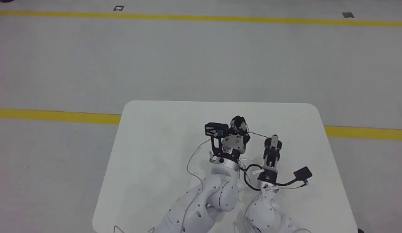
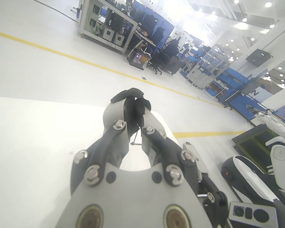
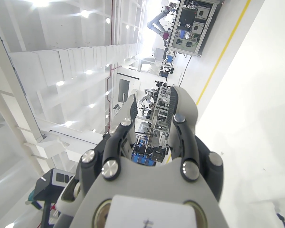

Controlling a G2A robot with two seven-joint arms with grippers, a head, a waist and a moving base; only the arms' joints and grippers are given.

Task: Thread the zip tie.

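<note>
Zip tie [image 1: 257, 134] hangs as a thin dark line above the white bench [image 1: 157, 157], spanning the short gap between the robot's two arms. The left gripper [image 2: 135, 100] is clamped tight on one end, with its black-tipped fingers pressed together and a short length of tie showing below them. The right gripper [image 3: 154, 98] sits just beside it at the tie's other end, its fingers spread apart and gripping nothing. Which end carries the locking head is too small to tell, and no closed loop is visible, so the threading looks unfinished.

The strap is thin and springy, and that is likely the main hazard. If the right gripper closes off-centre, it could push the free end aside rather than catch it. A sideways tug could bend the tie or pull it through the left gripper's pinch. Either would throw off the alignment between tip and slot.
</note>
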